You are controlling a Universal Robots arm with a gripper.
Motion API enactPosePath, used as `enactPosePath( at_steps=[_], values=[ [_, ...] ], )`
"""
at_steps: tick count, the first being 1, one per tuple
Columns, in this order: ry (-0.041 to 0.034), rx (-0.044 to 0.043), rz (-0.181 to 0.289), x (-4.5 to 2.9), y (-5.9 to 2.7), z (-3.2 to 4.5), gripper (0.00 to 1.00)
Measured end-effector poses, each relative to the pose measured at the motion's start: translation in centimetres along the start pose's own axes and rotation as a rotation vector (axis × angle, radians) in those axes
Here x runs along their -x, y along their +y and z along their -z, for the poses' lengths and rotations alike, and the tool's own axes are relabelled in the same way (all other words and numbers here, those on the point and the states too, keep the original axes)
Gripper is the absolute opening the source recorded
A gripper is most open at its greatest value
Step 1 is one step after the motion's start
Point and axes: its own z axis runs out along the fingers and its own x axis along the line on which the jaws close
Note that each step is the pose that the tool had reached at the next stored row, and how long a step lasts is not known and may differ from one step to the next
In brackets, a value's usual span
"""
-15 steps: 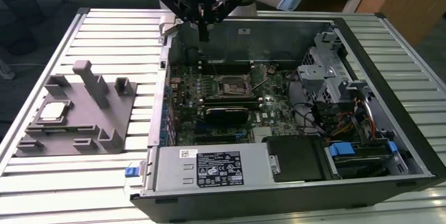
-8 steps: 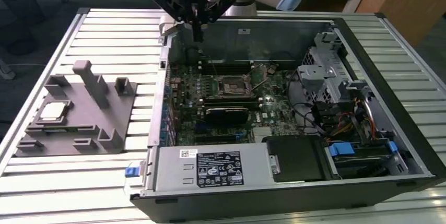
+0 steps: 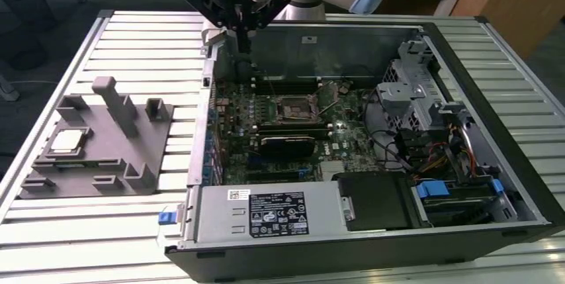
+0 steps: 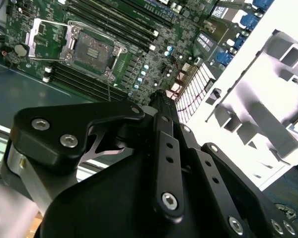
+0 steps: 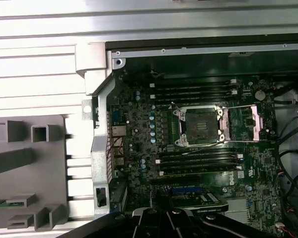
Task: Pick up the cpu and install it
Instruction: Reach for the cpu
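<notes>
The cpu (image 3: 68, 140), a small silver-topped square chip, lies flat on the grey plastic fixture (image 3: 97, 165) at the exterior view's left, outside the computer case. My gripper (image 3: 240, 42) hangs over the far left corner of the open case, well away from the cpu, its dark fingers pressed together with nothing in them. In the second wrist view the gripper (image 4: 159, 97) points toward the motherboard. The cpu socket (image 3: 294, 106) in the middle of the board stands open and bare, its load plate flipped back, as both wrist views show (image 4: 93, 49) (image 5: 198, 126).
The black computer case (image 3: 494, 39) lies on its side on a slatted metal table (image 3: 141, 39). Inside are a power supply (image 3: 264, 214), a drive cage (image 3: 411, 92) and cables (image 3: 441, 158). The fixture (image 5: 30, 163) has upright posts (image 3: 110, 102) near the cpu.
</notes>
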Motion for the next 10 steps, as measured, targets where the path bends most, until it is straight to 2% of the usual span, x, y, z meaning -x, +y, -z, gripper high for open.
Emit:
enactPosePath(
  at_steps=[10],
  values=[
    [-0.0001,0.0001,0.000,-0.66,-0.05,0.02,0.11]
  ],
)
